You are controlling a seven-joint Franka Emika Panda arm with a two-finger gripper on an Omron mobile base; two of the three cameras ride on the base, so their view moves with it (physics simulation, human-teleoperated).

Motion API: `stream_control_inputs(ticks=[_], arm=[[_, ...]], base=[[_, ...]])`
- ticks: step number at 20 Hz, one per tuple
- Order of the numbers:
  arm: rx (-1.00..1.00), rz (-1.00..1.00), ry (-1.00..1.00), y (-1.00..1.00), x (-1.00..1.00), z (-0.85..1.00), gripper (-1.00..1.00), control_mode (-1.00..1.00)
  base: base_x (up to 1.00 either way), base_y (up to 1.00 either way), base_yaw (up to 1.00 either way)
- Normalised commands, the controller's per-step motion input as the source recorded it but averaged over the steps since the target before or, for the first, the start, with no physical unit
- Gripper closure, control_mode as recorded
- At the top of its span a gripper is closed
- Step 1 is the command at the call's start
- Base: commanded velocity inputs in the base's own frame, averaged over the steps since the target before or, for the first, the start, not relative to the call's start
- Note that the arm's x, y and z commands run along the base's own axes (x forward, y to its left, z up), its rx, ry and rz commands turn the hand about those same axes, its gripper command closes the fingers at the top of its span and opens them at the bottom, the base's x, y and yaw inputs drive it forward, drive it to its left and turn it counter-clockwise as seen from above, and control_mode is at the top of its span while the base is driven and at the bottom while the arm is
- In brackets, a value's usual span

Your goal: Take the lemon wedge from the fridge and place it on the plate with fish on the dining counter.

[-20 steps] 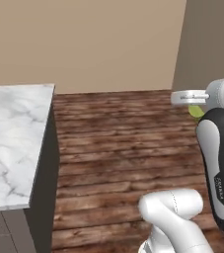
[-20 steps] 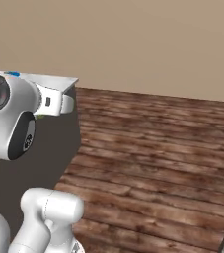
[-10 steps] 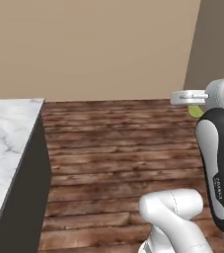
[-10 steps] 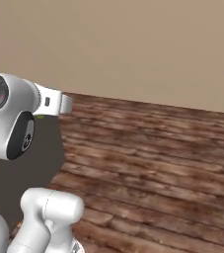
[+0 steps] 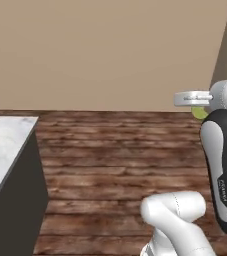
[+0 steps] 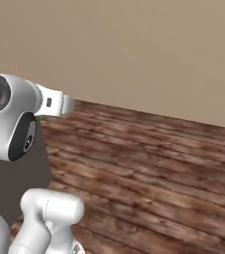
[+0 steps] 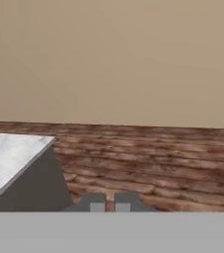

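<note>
1. The lemon wedge (image 5: pixel 199 112) shows as a small yellow-green sliver just under the white hand in the left base view, tucked against the dark arm link. We judge it is being carried.

2. The jaws (image 7: pixel 109 201) are clenched almost fully, their two dark tips nearly touching at the bottom of the hand view. We cannot see the wedge between them there, so we judge the grip from the sliver beside the hand and from how narrowly the jaws stand.

3. The arm (image 5: pixel 225 170) is folded high and close to the base, the hand pointing out over the floor (image 5: pixel 115 165) rather than over any surface.

4. A marble table (image 5: pixel 2 150) with a dark side reaches in from the left edge of the left base view; its corner also shows at the left of the hand view. No plate is seen on the part in view, and we cannot tell whether this slab is the dining counter.

5. What could go wrong, in our judgement:
   - The wedge is tiny and pinched by little; a jolt while the base drives could let it slip to the floor.
   - Turning close to the table's corner could clip the base or arm against it.
   - With no plate in sight, we might settle on the wrong slab.
</note>
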Motion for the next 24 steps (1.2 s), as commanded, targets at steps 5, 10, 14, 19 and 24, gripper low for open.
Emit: stream_control_inputs(ticks=[5,10,14,19,24], arm=[[0.00,0.00,0.00,0.00,0.00,0.00,1.00,1.00],[0.00,0.00,0.00,0.00,0.00,0.00,1.00,1.00],[0.00,0.00,0.00,0.00,0.00,0.00,1.00,1.00],[0.00,0.00,0.00,0.00,0.00,0.00,1.00,1.00],[0.00,0.00,0.00,0.00,0.00,0.00,1.00,1.00]], base=[[1.00,-0.43,0.34],[1.00,-0.38,0.38],[1.00,-0.38,0.42],[1.00,-0.34,0.46],[1.00,-0.20,0.54]])
